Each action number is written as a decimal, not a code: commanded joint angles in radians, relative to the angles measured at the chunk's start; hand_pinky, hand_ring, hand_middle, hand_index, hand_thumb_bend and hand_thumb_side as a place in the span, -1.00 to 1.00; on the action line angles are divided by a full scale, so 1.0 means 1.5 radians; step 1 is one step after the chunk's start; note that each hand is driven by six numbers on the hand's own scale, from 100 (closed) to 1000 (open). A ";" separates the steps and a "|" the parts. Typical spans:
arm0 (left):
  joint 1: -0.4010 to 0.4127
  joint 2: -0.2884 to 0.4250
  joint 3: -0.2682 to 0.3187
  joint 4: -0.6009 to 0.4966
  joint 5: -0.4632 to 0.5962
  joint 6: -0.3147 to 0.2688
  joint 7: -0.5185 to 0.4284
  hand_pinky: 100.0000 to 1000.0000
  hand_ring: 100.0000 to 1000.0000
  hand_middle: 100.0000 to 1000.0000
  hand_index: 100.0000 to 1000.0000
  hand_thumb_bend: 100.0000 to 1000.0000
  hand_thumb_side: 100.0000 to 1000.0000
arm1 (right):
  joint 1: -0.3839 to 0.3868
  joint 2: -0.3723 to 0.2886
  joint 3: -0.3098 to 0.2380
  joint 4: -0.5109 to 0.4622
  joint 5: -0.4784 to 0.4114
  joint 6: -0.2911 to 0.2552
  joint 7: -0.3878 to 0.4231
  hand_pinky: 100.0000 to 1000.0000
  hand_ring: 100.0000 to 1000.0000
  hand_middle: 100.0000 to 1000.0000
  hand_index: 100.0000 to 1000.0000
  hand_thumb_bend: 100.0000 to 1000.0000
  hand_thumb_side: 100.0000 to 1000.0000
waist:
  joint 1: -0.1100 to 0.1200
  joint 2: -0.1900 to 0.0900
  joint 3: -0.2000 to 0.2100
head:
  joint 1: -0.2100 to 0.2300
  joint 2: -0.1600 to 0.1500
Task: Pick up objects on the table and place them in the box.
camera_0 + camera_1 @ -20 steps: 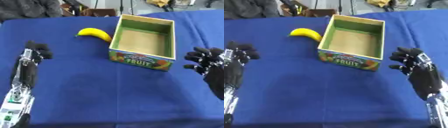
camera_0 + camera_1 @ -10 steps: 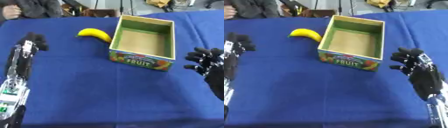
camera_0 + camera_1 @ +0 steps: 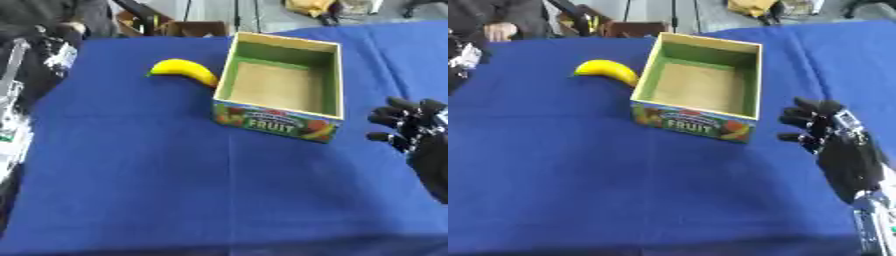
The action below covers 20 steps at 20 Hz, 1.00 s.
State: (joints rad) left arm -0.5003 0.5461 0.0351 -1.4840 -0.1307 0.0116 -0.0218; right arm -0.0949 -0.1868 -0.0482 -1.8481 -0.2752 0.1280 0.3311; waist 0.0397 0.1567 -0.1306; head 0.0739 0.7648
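A yellow banana (image 3: 184, 70) lies on the blue tablecloth just left of the box, its right end close to the box's left wall. The box (image 3: 273, 118) is an open cardboard carton with a green inside, a label reading FRUIT on its front, and nothing in it. My left hand (image 3: 49, 49) shows blurred at the far left edge, well left of the banana and apart from it, with the forearm running down that edge. To the right of the box's near corner my right hand (image 3: 840, 148) is raised, fingers pointing left and relaxed, holding nothing.
The blue cloth (image 3: 140, 180) covers the whole table in front of the box. Behind the far edge stand a brown carton (image 3: 188, 27) and some stands. A person in dark clothes (image 3: 492, 15) sits at the far left corner.
My left hand has travelled along the left edge toward the far corner, away from me. The right hand has barely shifted. Banana and box stay put.
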 commanded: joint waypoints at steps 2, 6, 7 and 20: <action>-0.069 0.068 -0.040 0.067 -0.049 -0.005 -0.047 0.25 0.24 0.23 0.48 -0.17 -0.46 | -0.002 -0.011 0.004 -0.015 -0.003 -0.001 0.007 0.40 0.63 0.44 0.69 -1.00 0.65 | 0.001 -0.011 -0.007 | 0.006 0.003; -0.140 0.090 -0.093 0.139 -0.093 -0.011 -0.092 0.27 0.28 0.28 0.53 -0.09 -0.54 | -0.003 -0.014 0.009 -0.014 -0.002 0.000 0.012 0.40 0.63 0.44 0.69 -1.00 0.66 | 0.006 -0.012 -0.021 | 0.010 0.003; -0.156 0.090 -0.102 0.158 -0.104 -0.012 -0.103 0.28 0.29 0.29 0.54 -0.10 -0.57 | -0.003 -0.014 0.010 -0.014 -0.002 0.000 0.013 0.40 0.63 0.44 0.69 -1.00 0.65 | 0.007 -0.012 -0.023 | 0.010 0.003; -0.290 0.043 -0.121 0.391 -0.248 -0.049 -0.158 0.32 0.31 0.27 0.54 -0.20 -0.71 | -0.011 -0.025 0.029 -0.018 -0.001 -0.001 0.034 0.40 0.64 0.44 0.69 -1.00 0.66 | 0.015 -0.003 -0.075 | 0.024 0.003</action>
State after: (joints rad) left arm -0.9088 0.5932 -0.1529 -0.9157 -0.4830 -0.0491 -0.2663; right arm -0.0985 -0.2048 -0.0078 -1.8515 -0.2753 0.1284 0.3764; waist 0.0657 0.1659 -0.2457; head 0.1049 0.7648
